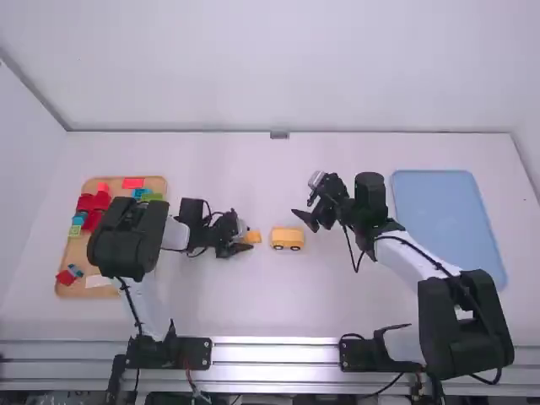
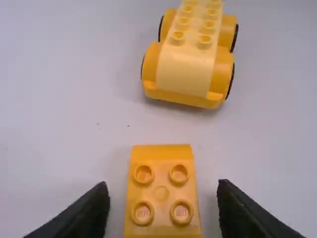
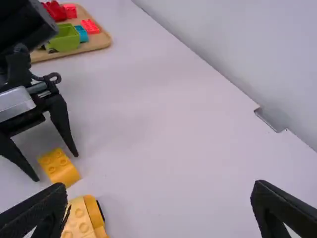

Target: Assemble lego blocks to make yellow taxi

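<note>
So on the far left the wooden tray [image 1: 74,260] is holding a jumble of red blocks [image 1: 101,201], green and blue bits too, but the left arm [image 1: 131,240] is hanging right over it and hiding a big chunk, so I can't tell what's under there. Next along, the left gripper [image 1: 245,238] is keeping its fingers spread around the small yellow block [image 1: 254,237], with a gap on both sides; the left wrist view is cutting off the block's end. Just beside it, the yellow wheeled base [image 1: 287,239] is standing upright on the white table [image 1: 253,295], studs up, and its far end is getting cropped in that same view. In the right wrist view one finger's partly blocking the base. The right gripper [image 1: 304,194] is hovering near the base, fingers wide apart, pinching nothing. Over on the right, the blue tray [image 1: 447,215] is lying flat, the right arm [image 1: 460,312] covering some of its near edge.
</note>
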